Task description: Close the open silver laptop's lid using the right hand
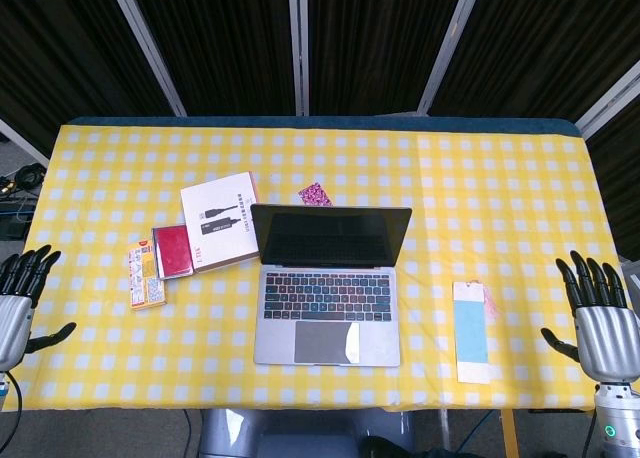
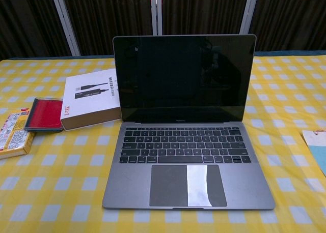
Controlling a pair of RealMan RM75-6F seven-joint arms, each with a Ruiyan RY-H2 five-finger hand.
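Observation:
The silver laptop (image 1: pixel 328 303) sits open in the middle of the yellow checked table, its dark screen (image 1: pixel 331 235) upright and facing me. In the chest view the laptop (image 2: pixel 187 162) fills the middle, lid (image 2: pixel 184 78) raised, with a bright glare patch on the trackpad. My right hand (image 1: pixel 598 313) hovers at the table's right edge, well right of the laptop, fingers spread and holding nothing. My left hand (image 1: pixel 22 300) stays at the left edge, fingers also apart and empty. Neither hand shows in the chest view.
Left of the laptop lie a white box (image 1: pixel 220 221), a red case (image 1: pixel 172 250) and a yellow packet (image 1: pixel 146 276). A small pink item (image 1: pixel 315 194) lies behind the lid. A light blue card (image 1: pixel 471 330) lies between the laptop and my right hand.

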